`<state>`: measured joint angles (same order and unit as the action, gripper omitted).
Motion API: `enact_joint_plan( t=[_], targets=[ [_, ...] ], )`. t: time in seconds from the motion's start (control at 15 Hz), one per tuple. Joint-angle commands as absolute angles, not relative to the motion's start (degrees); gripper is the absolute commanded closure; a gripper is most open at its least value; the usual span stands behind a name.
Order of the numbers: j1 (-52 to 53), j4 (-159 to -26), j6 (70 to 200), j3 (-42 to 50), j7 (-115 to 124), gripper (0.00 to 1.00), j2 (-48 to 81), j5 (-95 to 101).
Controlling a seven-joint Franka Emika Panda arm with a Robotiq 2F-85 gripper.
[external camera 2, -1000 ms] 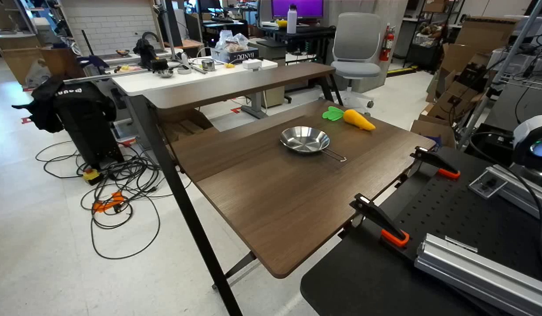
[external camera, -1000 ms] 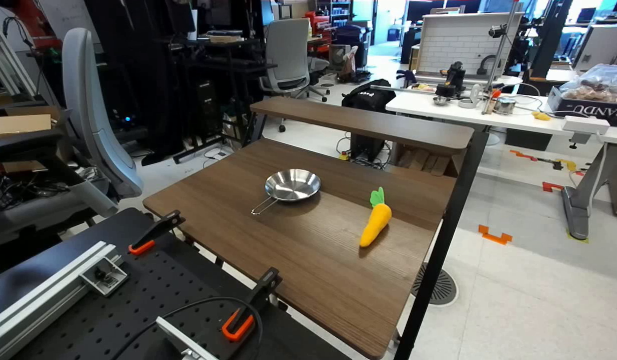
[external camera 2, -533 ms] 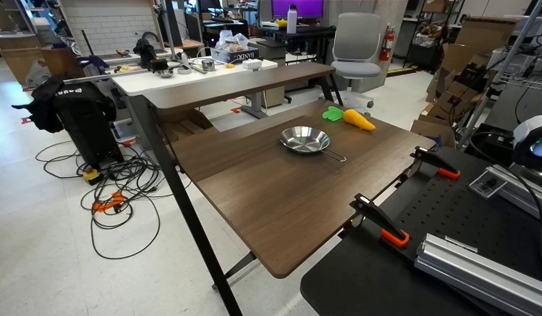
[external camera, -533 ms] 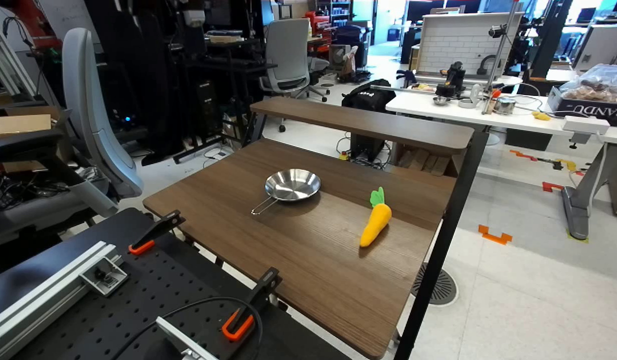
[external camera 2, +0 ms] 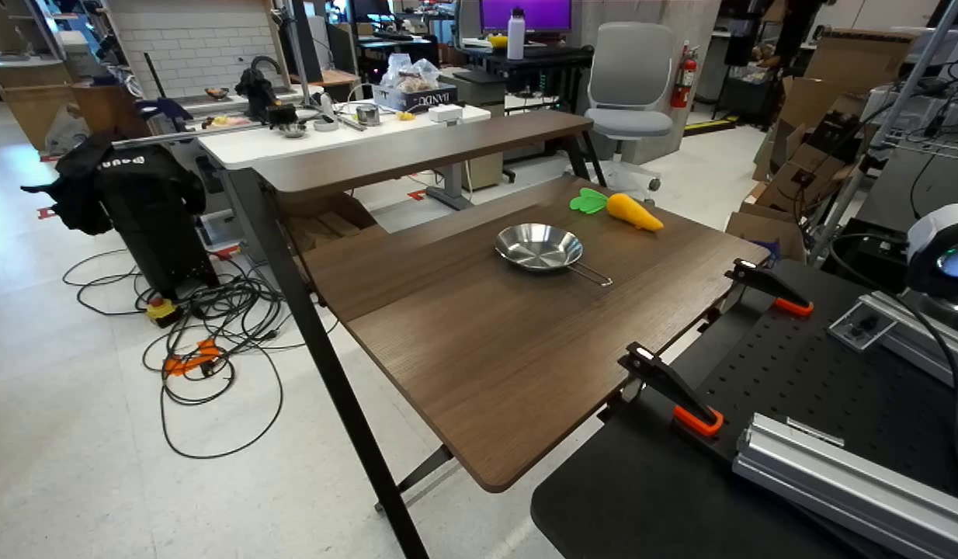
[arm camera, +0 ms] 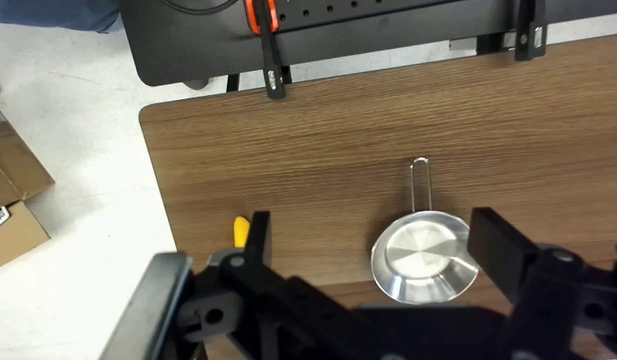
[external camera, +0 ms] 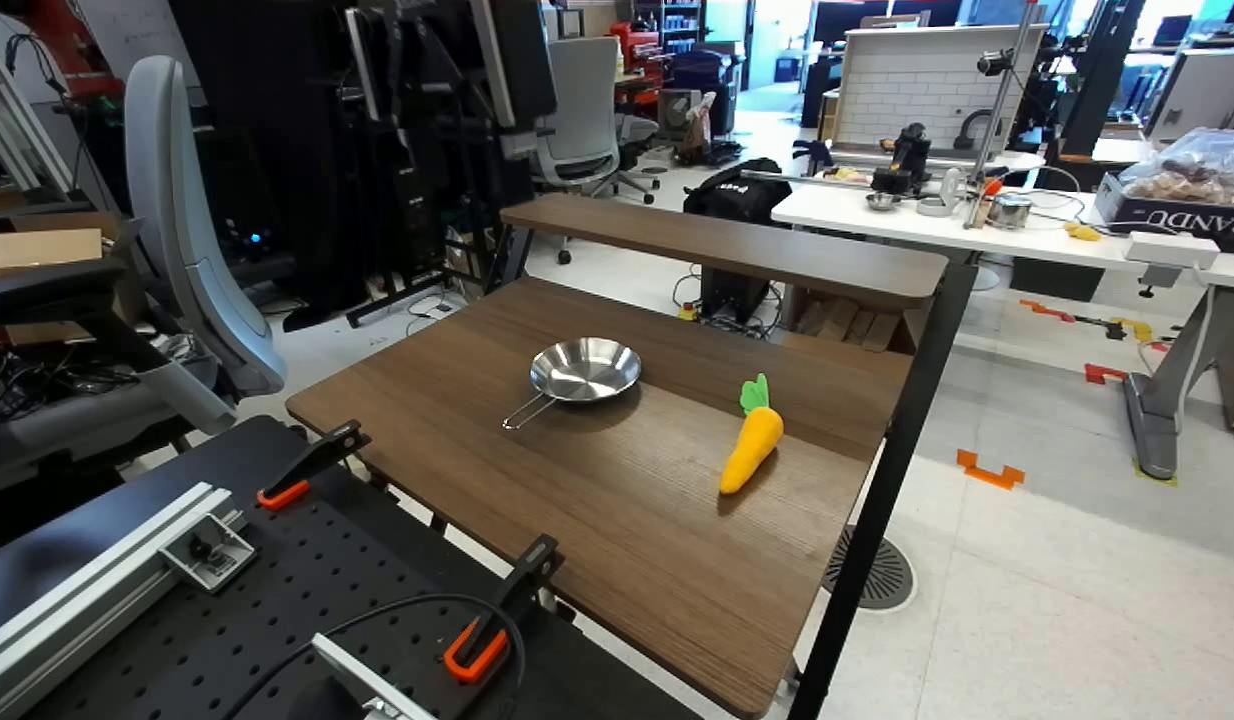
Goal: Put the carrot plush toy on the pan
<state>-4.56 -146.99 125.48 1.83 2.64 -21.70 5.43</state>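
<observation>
The carrot plush toy, orange-yellow with a green leafy tip, lies on the brown table in both exterior views. In the wrist view only its yellow pointed end shows; the rest is hidden behind the left finger. The shiny round pan stands on the table apart from the carrot. It also shows in an exterior view and between the fingers in the wrist view. My gripper is open and empty, high above the table. It shows at the top of both exterior views.
A raised wooden shelf runs along the table's far edge. Two black clamps with orange parts hold the edge of the black platform beside the brown table. The black perforated platform with metal rails adjoins it.
My gripper has come lower into view at the top of both exterior views, shifting right in the view where it looks larger. The carrot and the pan have not moved.
</observation>
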Motion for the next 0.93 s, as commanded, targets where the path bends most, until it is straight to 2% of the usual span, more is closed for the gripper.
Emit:
enact_joint_plan(
  t=[0.0,0.33,0.87],
  targets=[
    [-6.93,-144.25,132.48,3.24,3.7,0.0,-13.05,7.83],
    [-9.42,-138.26,139.84,5.82,3.74,0.0,-1.01,11.41],
    [-8.88,-124.57,143.02,9.05,1.34,0.0,16.52,13.33]
  ],
)
